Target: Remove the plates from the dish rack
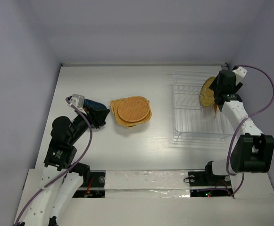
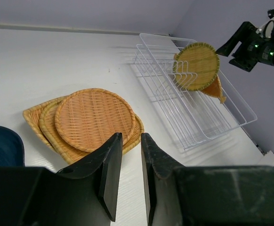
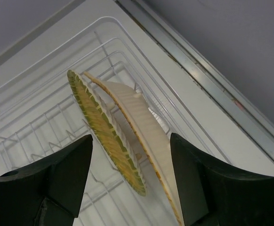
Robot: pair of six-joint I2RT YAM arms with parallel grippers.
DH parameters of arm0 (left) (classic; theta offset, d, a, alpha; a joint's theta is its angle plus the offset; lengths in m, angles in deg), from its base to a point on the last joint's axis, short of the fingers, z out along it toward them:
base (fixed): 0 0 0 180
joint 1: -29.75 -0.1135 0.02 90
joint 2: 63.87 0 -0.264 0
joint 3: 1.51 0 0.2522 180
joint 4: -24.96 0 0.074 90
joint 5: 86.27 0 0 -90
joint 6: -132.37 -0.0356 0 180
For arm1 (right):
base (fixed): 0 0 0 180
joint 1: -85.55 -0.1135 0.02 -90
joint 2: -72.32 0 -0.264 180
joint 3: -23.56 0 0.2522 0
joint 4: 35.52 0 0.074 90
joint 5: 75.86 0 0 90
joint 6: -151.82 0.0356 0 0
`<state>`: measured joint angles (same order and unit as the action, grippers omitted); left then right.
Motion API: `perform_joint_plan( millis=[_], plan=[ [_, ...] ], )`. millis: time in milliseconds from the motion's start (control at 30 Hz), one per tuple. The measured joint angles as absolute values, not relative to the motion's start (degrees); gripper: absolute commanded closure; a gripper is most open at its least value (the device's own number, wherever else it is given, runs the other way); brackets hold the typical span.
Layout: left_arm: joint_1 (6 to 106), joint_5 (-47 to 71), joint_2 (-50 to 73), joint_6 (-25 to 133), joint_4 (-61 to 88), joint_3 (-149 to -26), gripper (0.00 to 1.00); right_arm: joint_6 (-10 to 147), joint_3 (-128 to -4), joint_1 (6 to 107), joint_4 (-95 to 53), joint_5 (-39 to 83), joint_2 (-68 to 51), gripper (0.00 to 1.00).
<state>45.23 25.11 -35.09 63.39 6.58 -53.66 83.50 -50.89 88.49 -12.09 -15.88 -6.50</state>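
Two plates stand on edge between my right fingers [image 3: 56, 179], which are spread wide to either side of them: a round green-rimmed plate [image 3: 108, 132] and a paler plate [image 3: 146, 127] just behind it. Both lean among the tines at the far end of the dish rack [image 2: 203, 120]. My left fingers [image 2: 109, 174] hold nothing, with only a narrow gap between them, above the white surface [image 2: 42, 61]. They are near a stack of woven plates [image 2: 92, 117]. The dark blue dish [image 2: 0, 146] lies beside that stack.
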Motion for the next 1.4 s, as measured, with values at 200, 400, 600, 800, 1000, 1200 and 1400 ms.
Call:
perform_joint_plan(
  millis=[200,400,600,800,1000,1200,1400],
  plan=[
    [46.76,24.09,-36.03,63.06,5.66,-53.66,0.80,81.86,-51.65,89.41,-13.27,-15.51,-12.47,0.36],
    [47.44,22.97,-36.75,62.77,5.03,-53.68,0.80,79.80,-52.46,89.91,-13.60,-13.63,-16.01,0.76],
    [48.07,22.58,-37.34,62.77,4.76,-53.81,0.80,77.70,-53.53,90.00,-12.68,-12.97,-15.62,0.76],
    [48.16,22.53,-37.69,62.77,4.70,-53.92,0.79,75.95,-55.76,89.87,-9.43,-14.35,-15.62,0.89],
    [48.16,22.51,-38.13,62.77,4.70,-53.92,0.79,72.70,-57.27,86.72,-6.45,-18.22,-15.55,1.00],
    [48.16,22.49,-38.15,62.77,4.70,-53.92,0.79,69.33,-58.01,80.03,-5.47,-29.85,-14.07,1.00],
    [48.16,22.47,-38.13,62.77,4.70,-53.92,0.79,66.32,-59.06,73.82,-5.32,-40.47,-9.54,1.00]
  ],
)
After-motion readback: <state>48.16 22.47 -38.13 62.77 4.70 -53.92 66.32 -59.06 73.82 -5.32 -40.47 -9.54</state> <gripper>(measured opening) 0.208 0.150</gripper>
